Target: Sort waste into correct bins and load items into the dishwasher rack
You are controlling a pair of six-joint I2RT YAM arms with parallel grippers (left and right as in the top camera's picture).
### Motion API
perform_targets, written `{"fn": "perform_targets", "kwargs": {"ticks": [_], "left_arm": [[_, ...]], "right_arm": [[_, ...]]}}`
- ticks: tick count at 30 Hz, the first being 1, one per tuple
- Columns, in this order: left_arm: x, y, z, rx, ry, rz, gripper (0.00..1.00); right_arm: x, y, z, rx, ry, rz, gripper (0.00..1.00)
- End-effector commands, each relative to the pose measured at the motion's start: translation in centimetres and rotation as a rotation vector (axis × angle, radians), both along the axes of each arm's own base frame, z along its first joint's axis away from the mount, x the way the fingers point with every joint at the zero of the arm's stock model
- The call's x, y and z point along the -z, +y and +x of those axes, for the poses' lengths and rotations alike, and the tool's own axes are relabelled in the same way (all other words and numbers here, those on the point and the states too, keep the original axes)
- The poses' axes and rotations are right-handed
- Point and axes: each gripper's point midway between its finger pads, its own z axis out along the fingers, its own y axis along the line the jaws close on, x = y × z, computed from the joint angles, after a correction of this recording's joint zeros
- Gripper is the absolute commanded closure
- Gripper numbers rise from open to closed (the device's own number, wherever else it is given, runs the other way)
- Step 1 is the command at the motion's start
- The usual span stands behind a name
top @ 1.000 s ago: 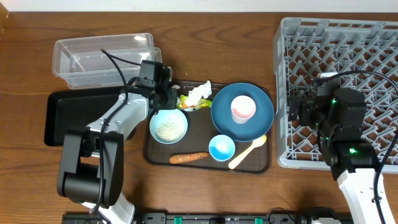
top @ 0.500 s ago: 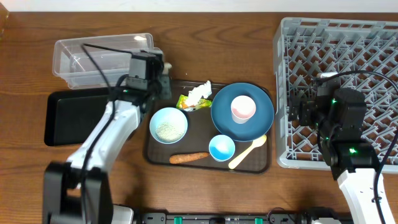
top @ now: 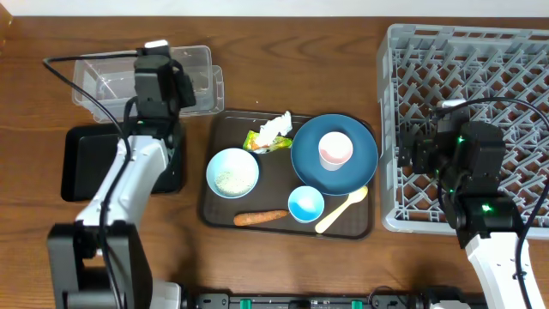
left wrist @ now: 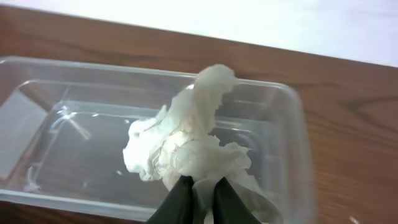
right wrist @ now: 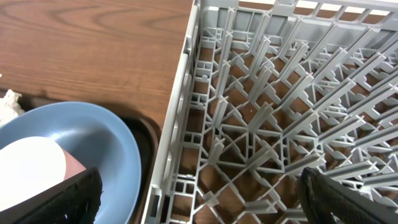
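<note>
2 bins: clear tub (left wrist: 74, 143), black tray (top: 86, 167). on brown tray (top: 273, 184): 2 bowls, pale-blue bowl (top: 213, 163) w/ rice (top: 232, 178) and small blue bowl (top: 305, 203); 1 plate (top: 364, 161), 1 cup (top: 334, 149), 1 spoon (top: 341, 211), 1 carrot (top: 261, 217), 1 wrapper (top: 256, 142). left gripper (left wrist: 202, 198) pinches crumpled tissue (left wrist: 186, 143) above tub; 0.5 s ago it was at brown tray edge. right gripper (right wrist: 199, 186) spread, empty, unmoved by grey peg-lattice rack (top: 480, 51). tub smooth plastic, rounded corners.

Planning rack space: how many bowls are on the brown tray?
2. The pale-blue bowl, holding rice, sits left on the brown tray; the small bright-blue bowl sits between the carrot and the spoon. None seems hidden.
</note>
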Motion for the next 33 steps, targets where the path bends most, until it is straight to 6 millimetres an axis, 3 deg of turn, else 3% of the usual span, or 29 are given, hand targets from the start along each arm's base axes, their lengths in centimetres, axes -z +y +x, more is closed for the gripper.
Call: {"fn": "perform_targets", "kwargs": {"ticks": [1,5,9,18,23,33], "left_arm": [[0.5,1.2,0.8,-0.036,-0.008,0.007,0.67],[-0.1,0.7,1.3,-0.015,-0.036,-0.005,0.44],[-0.4,-1.6,1.3,0.086,-0.04,-0.063,0.44],[2.6,-13.5,-2.6,0.428,0.142,-0.186,0.46],[4.6,-18.2,-4.5,0.531,0.21,-0.176,0.41],[9.9,-21.3,-5.3,0.601,0.318,-0.189,0.4]], "right_arm": [[-0.8,0.3,0.3,-0.003,-0.017,0.015,0.01],[-0.8,0.3,0.3,-0.004,-0.017,0.015,0.01],[-0.8,0.3,0.3,-0.004,-0.017,0.015,0.01],[-0.6,0.3,0.3,-0.003,-0.009,0.015,0.01],[-0.5,0.3,0.3,-0.003,-0.006,0.015,0.01],[-0.5,0.3,0.3,-0.003,-0.006,0.014,0.01]]}}
